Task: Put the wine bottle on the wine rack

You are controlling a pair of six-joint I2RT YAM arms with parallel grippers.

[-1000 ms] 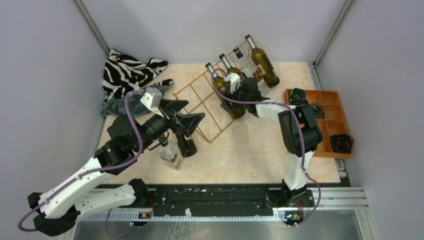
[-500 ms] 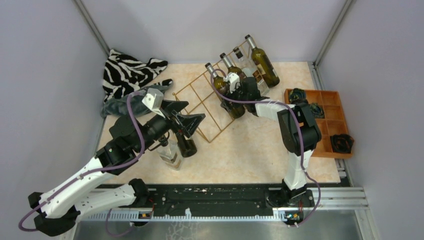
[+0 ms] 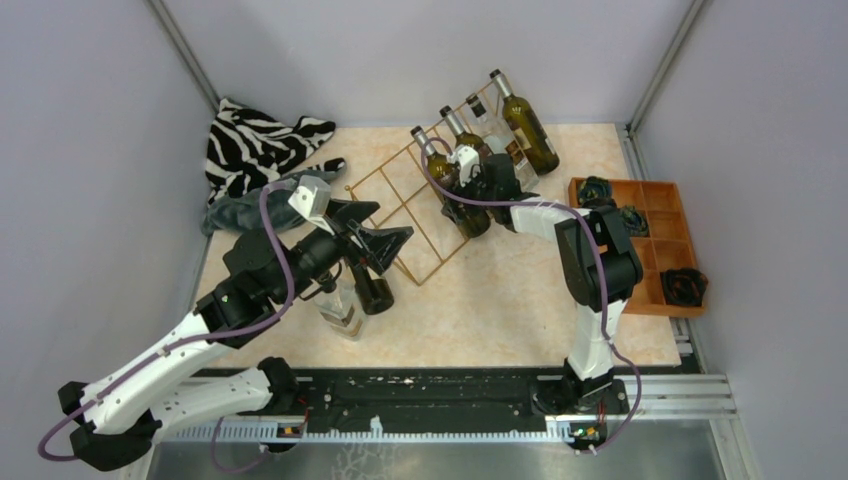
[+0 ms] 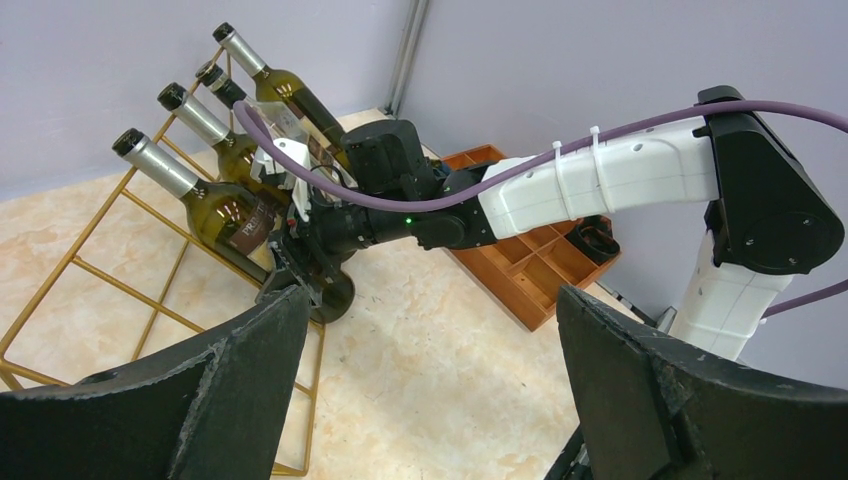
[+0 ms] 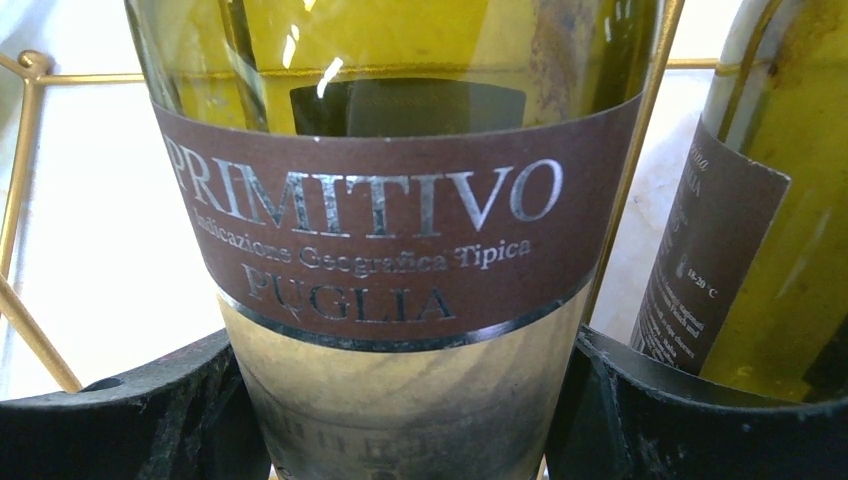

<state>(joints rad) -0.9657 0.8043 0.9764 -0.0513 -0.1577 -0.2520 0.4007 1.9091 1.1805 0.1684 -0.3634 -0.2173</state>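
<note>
The left gripper [image 4: 430, 300] fills the bottom of the view, and its 2 black fingers [image 4: 240, 390] stand wide apart with only the beige table [image 4: 420, 390] between them. On the left is the gold wine rack [image 4: 130, 290], and 4 bottles lie on it with their necks pointing up and left. The right arm [image 4: 600, 180], white and black with a purple cable [image 4: 790, 108], reaches in from the right. The right gripper [image 4: 305, 245] is on the lower body of the nearest wine bottle [image 4: 215, 210]. An orange tray [image 4: 520, 280] lies behind the arm.
</note>
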